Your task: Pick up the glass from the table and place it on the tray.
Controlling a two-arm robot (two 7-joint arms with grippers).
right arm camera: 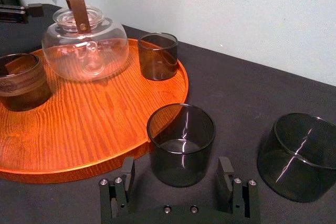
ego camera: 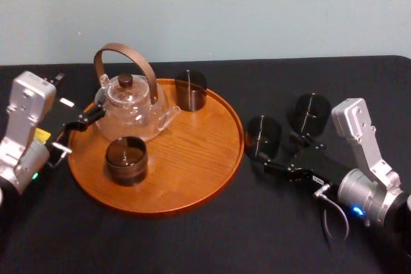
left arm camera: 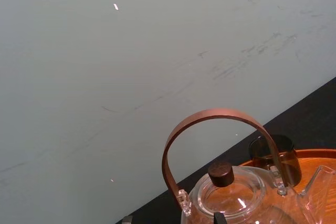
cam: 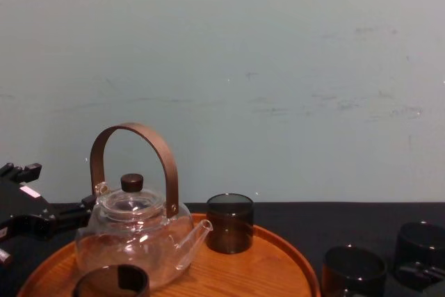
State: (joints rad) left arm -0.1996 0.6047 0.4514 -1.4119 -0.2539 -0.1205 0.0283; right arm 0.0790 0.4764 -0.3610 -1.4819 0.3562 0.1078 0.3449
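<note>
Black-clothed table [ego camera: 192, 248] with a round wooden tray [ego camera: 192, 158]. A dark glass [right arm camera: 181, 142] stands upright on the cloth just beside the tray's right rim. The right gripper [right arm camera: 177, 167] sits low at the glass, jaws spread either side of its base. The left gripper [ego camera: 82, 122] rests at the tray's opposite edge, well apart.

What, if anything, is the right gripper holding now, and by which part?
Nothing: the right gripper is open, fingers flanking but clear of the dark glass on the table beside the tray. Left gripper sits near teapot.
</note>
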